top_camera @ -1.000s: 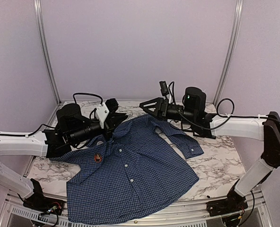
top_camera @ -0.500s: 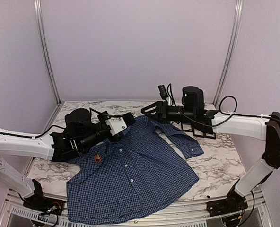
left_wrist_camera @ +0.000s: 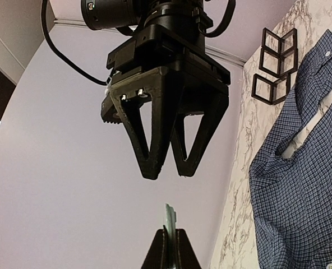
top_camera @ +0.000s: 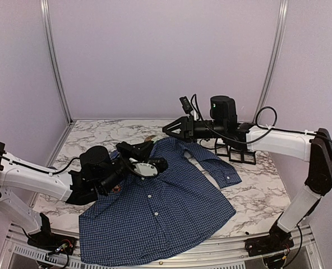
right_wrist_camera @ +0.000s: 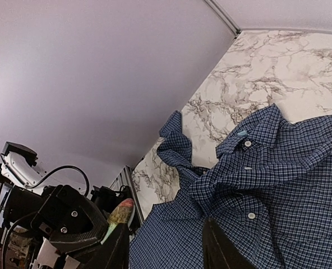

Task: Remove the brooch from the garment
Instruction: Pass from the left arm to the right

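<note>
The dark blue checked shirt (top_camera: 160, 207) lies flat on the marble table; it also shows in the left wrist view (left_wrist_camera: 300, 196) and the right wrist view (right_wrist_camera: 278, 168). My left gripper (top_camera: 148, 143) hovers over the shirt's left shoulder, shut on a thin flat red-and-green oval piece (left_wrist_camera: 169, 221), also in the right wrist view (right_wrist_camera: 120, 216). My right gripper (top_camera: 167, 128) is open and empty above the collar and faces the left gripper tip to tip. My left arm lies over the shirt's left chest, so a red brooch shows only partly on the cloth.
A black lattice stand (top_camera: 236, 152) sits on the table behind the shirt's right sleeve, under the right arm; it also shows in the left wrist view (left_wrist_camera: 275, 61). Metal frame posts and purple walls enclose the table.
My left arm has swung forward and right over the shirt's left chest, partly covering a red brooch there. My right gripper has shifted slightly left.
</note>
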Controlling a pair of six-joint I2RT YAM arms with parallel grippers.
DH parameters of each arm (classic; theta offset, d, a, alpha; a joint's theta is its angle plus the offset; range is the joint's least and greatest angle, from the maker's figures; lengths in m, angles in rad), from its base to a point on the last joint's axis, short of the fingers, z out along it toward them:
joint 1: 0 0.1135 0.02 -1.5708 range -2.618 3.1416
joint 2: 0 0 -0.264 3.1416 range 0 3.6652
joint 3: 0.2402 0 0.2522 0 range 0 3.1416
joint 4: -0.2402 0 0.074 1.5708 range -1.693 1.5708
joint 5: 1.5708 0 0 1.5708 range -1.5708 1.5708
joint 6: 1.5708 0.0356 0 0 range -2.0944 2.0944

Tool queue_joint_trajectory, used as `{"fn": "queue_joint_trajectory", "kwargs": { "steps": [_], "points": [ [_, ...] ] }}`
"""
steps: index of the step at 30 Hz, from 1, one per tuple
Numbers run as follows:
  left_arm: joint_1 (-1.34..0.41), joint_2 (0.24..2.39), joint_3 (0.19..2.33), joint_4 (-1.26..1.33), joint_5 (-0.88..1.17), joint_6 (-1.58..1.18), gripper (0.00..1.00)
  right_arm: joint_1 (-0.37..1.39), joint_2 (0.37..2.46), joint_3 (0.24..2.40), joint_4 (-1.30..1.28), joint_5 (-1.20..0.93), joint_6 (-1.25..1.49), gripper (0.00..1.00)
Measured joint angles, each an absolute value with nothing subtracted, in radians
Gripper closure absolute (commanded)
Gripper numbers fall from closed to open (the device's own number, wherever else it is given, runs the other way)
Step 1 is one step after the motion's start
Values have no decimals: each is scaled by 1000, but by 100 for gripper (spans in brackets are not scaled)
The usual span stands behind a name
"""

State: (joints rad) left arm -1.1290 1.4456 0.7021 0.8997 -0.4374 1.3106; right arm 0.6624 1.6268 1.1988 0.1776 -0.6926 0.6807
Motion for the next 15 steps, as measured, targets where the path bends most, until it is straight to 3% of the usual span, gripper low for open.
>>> {"fn": "queue_joint_trajectory", "kwargs": {
  "steps": [15],
  "points": [
    [-1187, 1514, 666, 1067, -514, 1586, 100, 662, 1628, 1158, 164, -795, 684, 65]
  ]
}}
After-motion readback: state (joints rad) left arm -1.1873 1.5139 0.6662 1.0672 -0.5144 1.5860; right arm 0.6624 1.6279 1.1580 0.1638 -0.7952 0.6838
